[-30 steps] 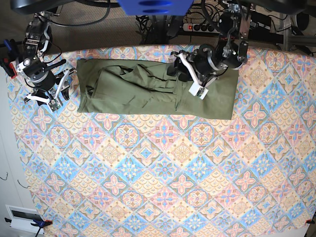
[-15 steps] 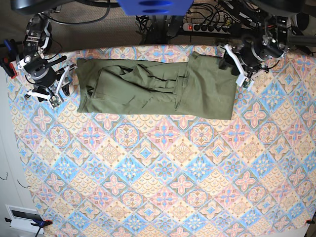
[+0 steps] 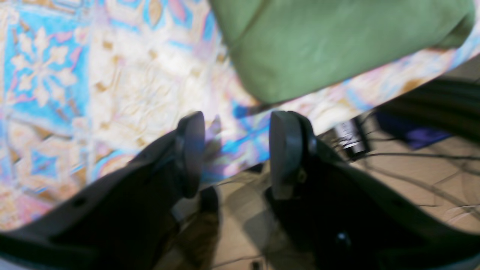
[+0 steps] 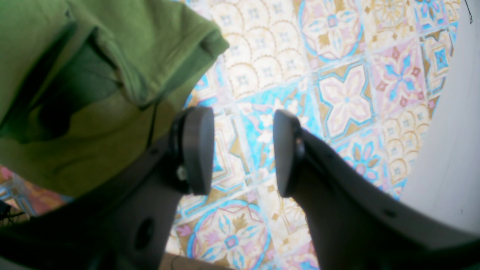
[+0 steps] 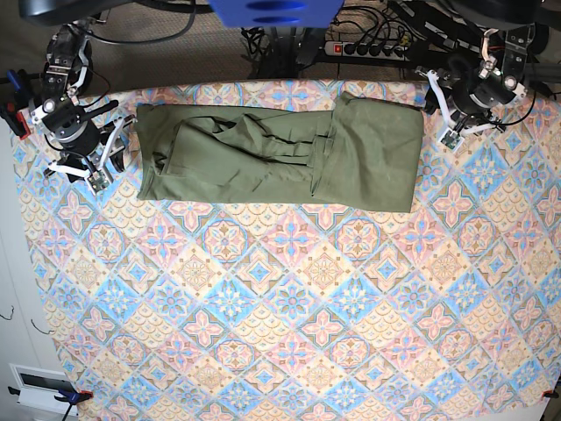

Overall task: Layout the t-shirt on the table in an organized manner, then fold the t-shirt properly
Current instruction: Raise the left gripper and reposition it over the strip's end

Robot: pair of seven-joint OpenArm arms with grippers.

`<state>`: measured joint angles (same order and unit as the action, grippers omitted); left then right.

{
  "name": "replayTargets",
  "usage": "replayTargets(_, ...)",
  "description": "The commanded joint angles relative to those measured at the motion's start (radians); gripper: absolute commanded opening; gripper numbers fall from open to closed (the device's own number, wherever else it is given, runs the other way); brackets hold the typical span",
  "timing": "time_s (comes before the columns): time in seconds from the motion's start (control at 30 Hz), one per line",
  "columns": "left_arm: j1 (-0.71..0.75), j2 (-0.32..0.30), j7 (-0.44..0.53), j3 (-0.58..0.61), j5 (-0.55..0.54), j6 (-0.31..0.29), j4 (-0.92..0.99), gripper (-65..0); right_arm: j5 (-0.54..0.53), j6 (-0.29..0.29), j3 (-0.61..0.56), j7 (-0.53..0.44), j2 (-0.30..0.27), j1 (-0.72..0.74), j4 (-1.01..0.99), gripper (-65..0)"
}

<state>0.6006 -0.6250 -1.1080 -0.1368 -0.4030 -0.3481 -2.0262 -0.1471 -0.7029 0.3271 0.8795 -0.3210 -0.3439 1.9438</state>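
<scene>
The olive-green t-shirt (image 5: 280, 153) lies as a long folded band across the far part of the table (image 5: 289, 307), with creased layers on its left half. My left gripper (image 5: 443, 114) hovers just off the shirt's right end, open and empty. In the left wrist view its fingers (image 3: 189, 153) stand apart over the table's edge, the t-shirt (image 3: 337, 45) beyond them. My right gripper (image 5: 109, 161) sits off the shirt's left end. The right wrist view shows this gripper (image 4: 242, 150) open over bare patterned cloth, the t-shirt (image 4: 75, 93) to its left.
Behind the table's far edge lie a power strip (image 5: 372, 48) and tangled cables (image 5: 280, 39) on the floor. A blue part (image 5: 276, 10) hangs at top centre. The table's left edge (image 5: 13, 263) drops to a pale floor.
My left gripper has pulled back from above the shirt's right half to beyond its right end. The shirt's right flap now lies flat. The right arm shifted only slightly.
</scene>
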Motion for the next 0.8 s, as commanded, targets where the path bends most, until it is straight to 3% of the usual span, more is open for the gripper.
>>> replayTargets(0.0,-0.008,0.003,0.010,0.021,0.016,0.001,-0.005,-37.8,-0.010,0.005,0.005,-0.016,-0.007,0.009,0.018,-40.4)
replayTargets(0.23,-0.078,0.041,0.012,0.176,0.151,0.001,0.074,-37.1,-0.010,0.005,0.007,-0.016,0.015,0.004,0.018,-40.4)
replayTargets(0.6,-0.069,0.052,0.012,0.174,0.177,0.001,0.049,-37.8,-0.010,0.005,0.011,-0.016,0.015,0.004,0.018,-40.4)
replayTargets(0.77,-0.046,0.052,0.010,0.090,0.178,-0.001,0.029,-37.8,-0.010,0.005,0.008,-0.016,0.015,0.004,0.018,-40.4)
